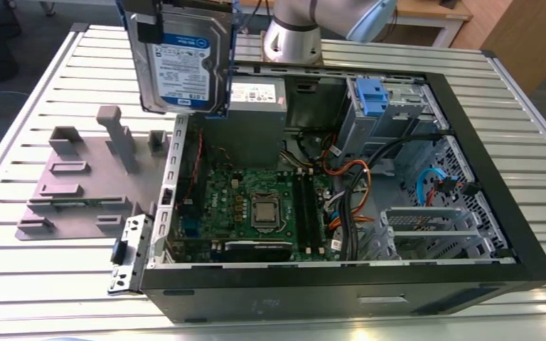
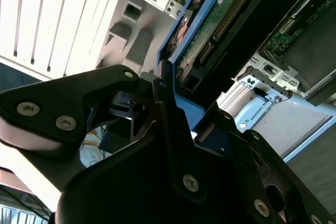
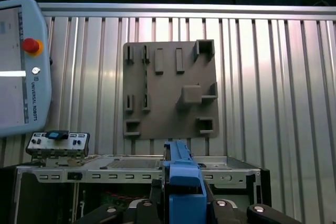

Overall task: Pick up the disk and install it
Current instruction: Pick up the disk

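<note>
**Exterior view.** The disk (image 1: 183, 60) is aloft and on edge, its label toward the camera. It hangs over the case (image 1: 500, 213) wall on the exterior view's left, well clear of the worktop (image 1: 539, 106). The case lies open on its side. Inside are the motherboard (image 1: 264, 206), loose cables (image 1: 349, 177), a grey power supply (image 1: 254, 99), and a drive cage (image 1: 387, 106) with a blue latch at the far end. A grey fixture plate (image 1: 74, 177) sits just beside the case.

**Second wrist view.** The pincer (image 2: 191, 111) is clamped on the disk's blue bracket (image 2: 181, 51). The circuit-board side and connector end show beyond the fingers (image 2: 163, 90). The edge grip probably keeps that end free for sliding in.

**First wrist view.** The bracket rises between the black fingers. Below it is the case rim (image 3: 136, 163), then the plate. A pendant (image 3: 23, 66) rests on the worktop.

The disk is lifted, not yet in the case.
</note>
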Motion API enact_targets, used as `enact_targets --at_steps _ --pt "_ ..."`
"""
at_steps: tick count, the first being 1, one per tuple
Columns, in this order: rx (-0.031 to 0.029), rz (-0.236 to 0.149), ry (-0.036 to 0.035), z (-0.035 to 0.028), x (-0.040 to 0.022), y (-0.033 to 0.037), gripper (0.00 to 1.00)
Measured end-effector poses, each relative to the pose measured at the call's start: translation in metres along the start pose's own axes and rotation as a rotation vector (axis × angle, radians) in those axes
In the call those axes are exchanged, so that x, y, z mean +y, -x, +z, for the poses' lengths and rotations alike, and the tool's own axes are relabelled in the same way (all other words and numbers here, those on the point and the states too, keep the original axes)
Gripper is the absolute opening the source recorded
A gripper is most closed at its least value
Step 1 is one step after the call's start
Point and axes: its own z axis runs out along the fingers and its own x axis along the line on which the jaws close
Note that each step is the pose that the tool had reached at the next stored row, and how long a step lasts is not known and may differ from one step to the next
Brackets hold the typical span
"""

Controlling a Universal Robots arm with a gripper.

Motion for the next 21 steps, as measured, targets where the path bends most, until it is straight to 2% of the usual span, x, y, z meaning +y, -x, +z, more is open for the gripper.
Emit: enact_targets --at_steps 5,10,14,21 --pt "0.0001 0.0 0.0057 -0.0013 -0.0151 -0.0019 0.37" --pt "0.0002 0.0 0.01 -0.0019 -0.0255 -0.0059 0.37" --pt "0.0002 0.0 0.0123 -0.0022 -0.0318 -0.0098 0.37" --pt "0.0002 0.0 0.0147 -0.0021 -0.0392 -0.0166 0.37"
